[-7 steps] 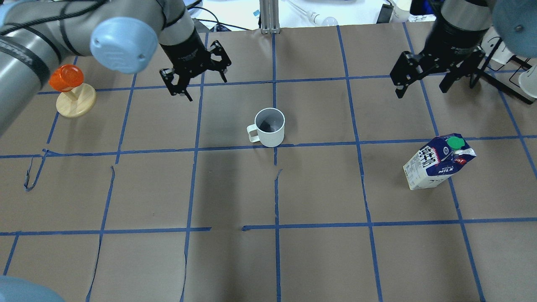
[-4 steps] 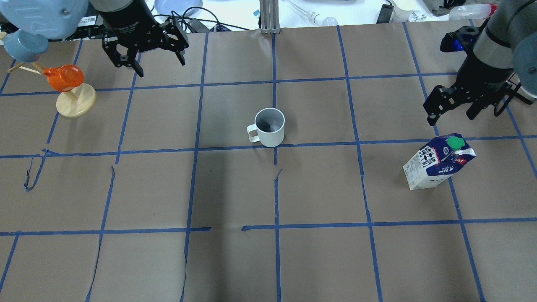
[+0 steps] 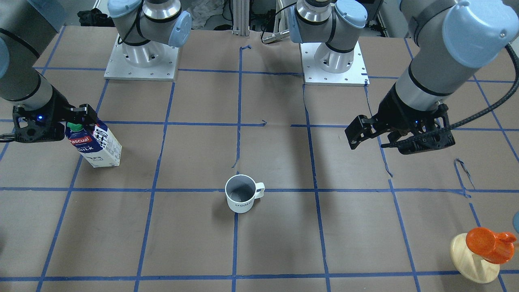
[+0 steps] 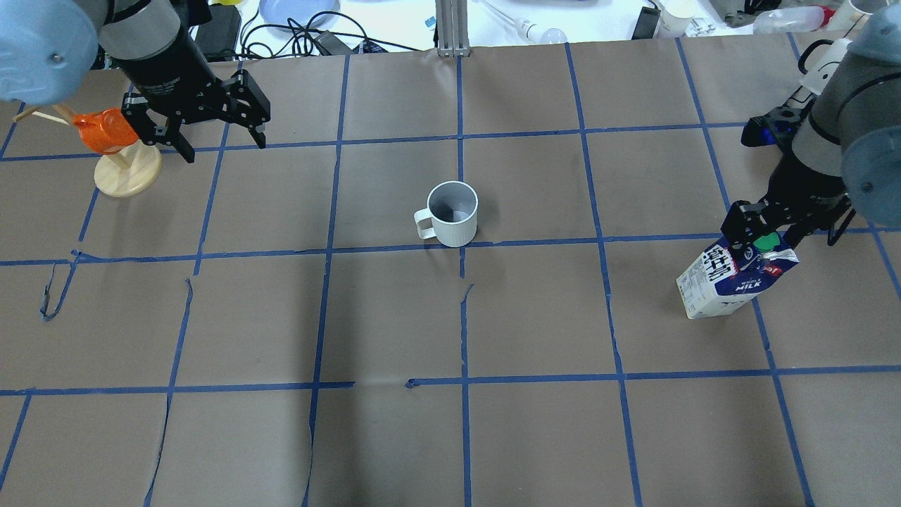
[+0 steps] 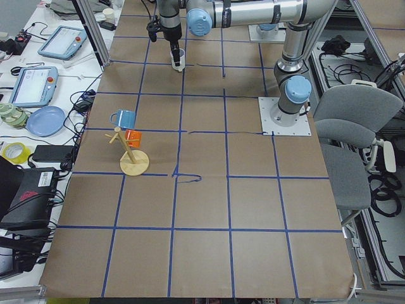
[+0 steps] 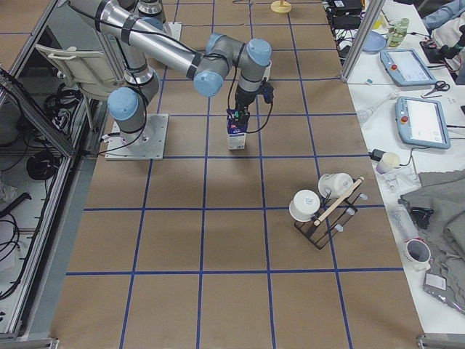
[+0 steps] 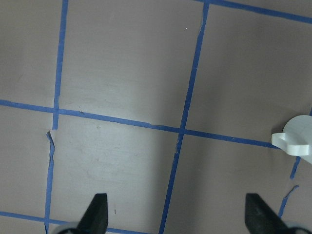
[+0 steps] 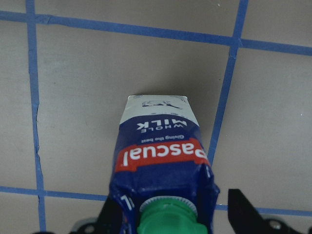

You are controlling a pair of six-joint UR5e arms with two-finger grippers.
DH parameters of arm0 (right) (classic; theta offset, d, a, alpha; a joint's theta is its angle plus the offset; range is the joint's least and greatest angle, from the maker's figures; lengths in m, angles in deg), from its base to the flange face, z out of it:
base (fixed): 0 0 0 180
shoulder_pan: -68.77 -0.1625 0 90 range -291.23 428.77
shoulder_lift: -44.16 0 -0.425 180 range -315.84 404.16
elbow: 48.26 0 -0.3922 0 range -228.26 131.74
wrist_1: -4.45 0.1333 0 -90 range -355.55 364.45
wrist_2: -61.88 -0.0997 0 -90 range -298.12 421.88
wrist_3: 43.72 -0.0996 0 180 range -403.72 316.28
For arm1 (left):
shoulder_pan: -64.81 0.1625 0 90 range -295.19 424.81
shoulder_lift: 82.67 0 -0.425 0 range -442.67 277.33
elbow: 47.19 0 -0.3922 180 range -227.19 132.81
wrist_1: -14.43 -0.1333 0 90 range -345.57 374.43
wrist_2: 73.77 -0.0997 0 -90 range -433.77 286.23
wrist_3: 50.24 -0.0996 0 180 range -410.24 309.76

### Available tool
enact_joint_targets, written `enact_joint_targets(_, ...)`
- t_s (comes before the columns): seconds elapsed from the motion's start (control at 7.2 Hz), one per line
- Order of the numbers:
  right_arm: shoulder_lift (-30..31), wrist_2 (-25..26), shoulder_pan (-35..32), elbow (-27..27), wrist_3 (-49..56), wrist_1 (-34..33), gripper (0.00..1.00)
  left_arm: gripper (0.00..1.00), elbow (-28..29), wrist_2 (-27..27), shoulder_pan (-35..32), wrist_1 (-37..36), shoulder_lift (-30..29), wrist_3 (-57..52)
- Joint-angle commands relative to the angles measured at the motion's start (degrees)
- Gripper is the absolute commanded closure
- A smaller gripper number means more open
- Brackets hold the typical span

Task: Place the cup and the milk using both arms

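Jaws of the right gripper (image 8: 174, 207) stand spread either side of the green-capped top of the milk (image 4: 732, 278), which stands on the table (image 4: 535, 317) at 4 o'clock from the cup (image 4: 454, 215). The left gripper (image 4: 225, 149), also spread, hangs at the cup's 10 o'clock, near an orange cup (image 4: 104, 131).

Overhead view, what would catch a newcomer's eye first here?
The blue-and-white milk carton at the right, with the right gripper low over its top, jaws open on either side. Next, the white cup standing alone mid-table, and the left gripper open at far left beside an orange cup on a wooden stand.
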Motion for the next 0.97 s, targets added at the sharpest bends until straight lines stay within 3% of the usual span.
enact_joint_targets(0.0, 0.1, -0.6, -0.1, 0.7, -0.4, -1.0, 0.52, 0.00, -3.3, -0.3, 0.0, 0.3, 3.3, -0.1)
enact_joint_targets(0.14, 0.3, -0.6, -0.1, 0.4, -0.5, -0.8, 0.62, 0.00, -4.2, -0.3, 0.2, -0.3, 4.4, -0.1)
enact_joint_targets(0.42, 0.4, -0.7, -0.4, -1.3, -1.5, -0.5, 0.67, 0.00, -4.4, -0.2, 0.4, -0.2, 5.8, -0.1)
enact_joint_targets(0.56, 0.4, -0.7, -0.9, -3.1, -3.7, 2.2, 0.74, 0.00, -4.4, 0.4, 0.9, -0.2, 5.8, -0.1)
enact_joint_targets(0.83, -0.6, -4.1, -4.3, -6.7, -8.2, 2.5, 0.74, 0.00, -4.4, 0.4, 1.4, -0.1, 5.9, -0.1)
